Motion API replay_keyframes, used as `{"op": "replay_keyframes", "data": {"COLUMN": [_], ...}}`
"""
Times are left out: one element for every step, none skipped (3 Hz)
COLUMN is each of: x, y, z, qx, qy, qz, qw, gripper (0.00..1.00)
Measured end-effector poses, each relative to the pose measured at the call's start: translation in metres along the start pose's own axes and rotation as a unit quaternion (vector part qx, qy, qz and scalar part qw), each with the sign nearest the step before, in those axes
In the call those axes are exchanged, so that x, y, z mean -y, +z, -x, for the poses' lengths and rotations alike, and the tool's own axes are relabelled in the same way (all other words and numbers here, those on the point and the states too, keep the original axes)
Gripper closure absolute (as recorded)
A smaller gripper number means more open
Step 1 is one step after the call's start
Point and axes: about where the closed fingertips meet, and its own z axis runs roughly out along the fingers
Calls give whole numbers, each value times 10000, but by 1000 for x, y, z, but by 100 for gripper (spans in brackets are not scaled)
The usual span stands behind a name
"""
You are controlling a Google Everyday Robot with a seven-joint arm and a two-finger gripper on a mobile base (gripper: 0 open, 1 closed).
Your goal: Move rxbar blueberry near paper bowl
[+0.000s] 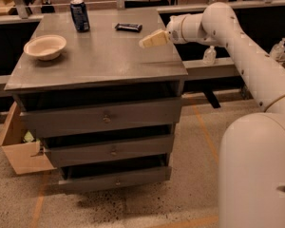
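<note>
The rxbar blueberry (128, 27) lies flat at the back of the grey surface (104, 61), right of the upright soda can (80, 15) and well apart from the paper bowl (45, 46) at the left edge. The hand (151, 39) hovers over the surface's right side, near the bar but not touching it; its spread cannot be told.
</note>
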Motion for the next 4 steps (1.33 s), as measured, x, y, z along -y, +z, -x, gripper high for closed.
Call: {"op": "replay_keyframes", "data": {"x": [7, 16, 20, 22], "y": [6, 8, 13, 22], "z": [4, 8, 10, 11], "qx": [289, 483, 531, 552], "qy": [219, 362, 475, 543], "qz": [-142, -255, -242, -191], "qw": [9992, 9979, 9972, 9968], "gripper": [0, 0, 0, 0]}}
